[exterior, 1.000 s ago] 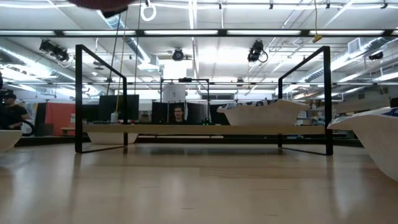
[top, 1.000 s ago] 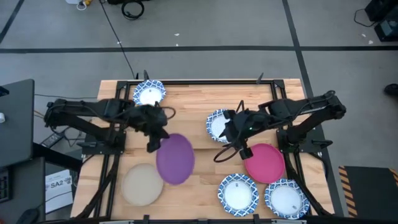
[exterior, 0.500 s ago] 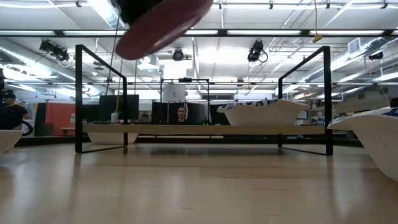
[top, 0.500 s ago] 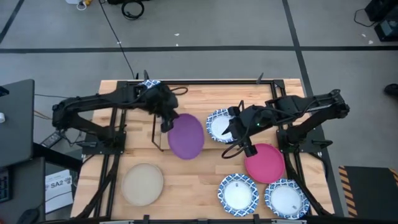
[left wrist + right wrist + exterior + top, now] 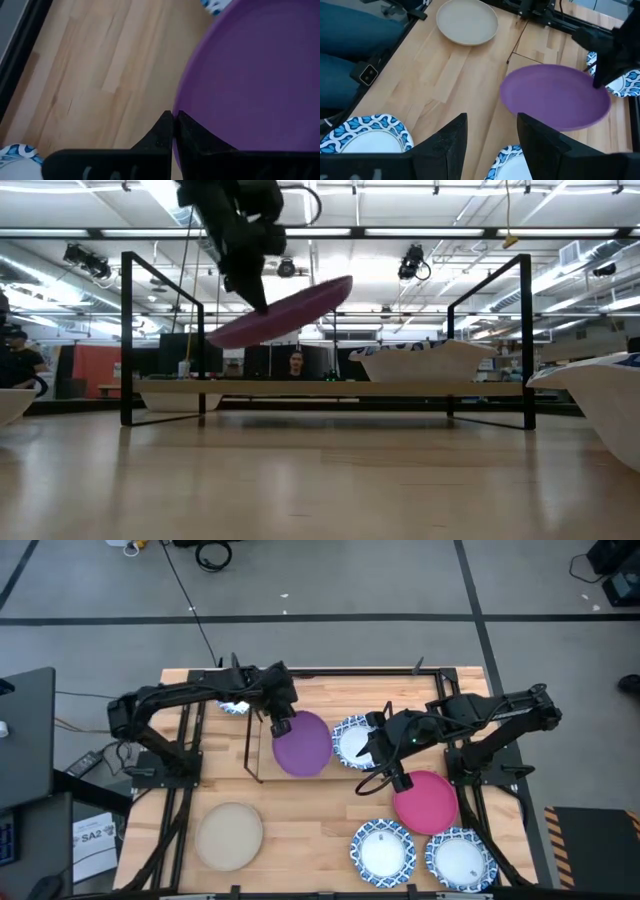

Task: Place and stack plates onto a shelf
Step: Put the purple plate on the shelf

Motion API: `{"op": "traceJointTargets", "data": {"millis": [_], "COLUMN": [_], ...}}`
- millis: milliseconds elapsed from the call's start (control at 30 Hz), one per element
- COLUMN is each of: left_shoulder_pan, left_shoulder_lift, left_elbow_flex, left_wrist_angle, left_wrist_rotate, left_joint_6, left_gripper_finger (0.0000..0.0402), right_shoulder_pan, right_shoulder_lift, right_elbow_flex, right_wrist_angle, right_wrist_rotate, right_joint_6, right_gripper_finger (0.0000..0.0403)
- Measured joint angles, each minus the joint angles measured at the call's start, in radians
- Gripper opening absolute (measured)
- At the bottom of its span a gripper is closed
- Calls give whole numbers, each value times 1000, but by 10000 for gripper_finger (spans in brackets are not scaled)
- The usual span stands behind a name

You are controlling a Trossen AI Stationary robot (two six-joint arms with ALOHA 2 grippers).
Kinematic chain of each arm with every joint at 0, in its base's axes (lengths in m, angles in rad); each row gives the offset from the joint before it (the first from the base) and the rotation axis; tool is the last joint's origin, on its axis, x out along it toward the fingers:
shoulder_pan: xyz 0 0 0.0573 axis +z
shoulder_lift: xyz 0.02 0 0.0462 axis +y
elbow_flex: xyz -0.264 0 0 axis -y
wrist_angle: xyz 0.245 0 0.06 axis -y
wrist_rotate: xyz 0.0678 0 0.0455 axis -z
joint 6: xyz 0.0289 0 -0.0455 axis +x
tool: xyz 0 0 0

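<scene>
Nearest you, the beige plate [image 5: 229,836] and the blue-and-white plates [image 5: 381,849] wait on the desk [image 5: 310,830]. Your right hand [image 5: 381,753] hangs spread and empty by the magenta plate [image 5: 427,802]. Farther back, your left hand [image 5: 279,726] pinches the purple plate [image 5: 301,743] by its rim, tilted above the shelf [image 5: 300,388]. Level it before lowering, clear of the rods.

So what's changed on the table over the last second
The left gripper, shut on the purple plate, has carried it from near the beige plate up over the shelf, beside the blue-and-white plate there. It hangs tilted above the board. The right gripper stayed open by the magenta plate; the other plates did not move.
</scene>
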Motion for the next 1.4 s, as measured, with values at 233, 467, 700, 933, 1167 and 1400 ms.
{"op": "traceJointTargets", "data": {"millis": [233, 467, 700, 933, 1167, 1400], "left_shoulder_pan": [30, 32, 32, 32, 31, 31], "left_shoulder_lift": [67, 90, 90, 90, 89, 89], "left_elbow_flex": [0, 0, 0, 0, 0, 0], "left_wrist_angle": [-18, -65, -81, -81, -81, -81], "left_wrist_rotate": [-3, -4, -32, -65, -64, -64], "left_joint_6": [-3, -3, -4, -4, -4, -4], "left_gripper_finger": [12, 12, 17, 17, 24, 26], "right_shoulder_pan": [0, 0, 0, 0, 0, 0], "right_shoulder_lift": [0, 0, 0, 0, 0, 0], "right_elbow_flex": [0, 0, 0, 0, 0, 0], "right_wrist_angle": [1, 2, 4, 5, 5, 5], "right_wrist_rotate": [0, -2, -2, -2, -2, -2], "right_joint_6": [0, 0, 1, 1, 1, 1], "right_gripper_finger": [178, 178, 178, 178, 178, 178]}}
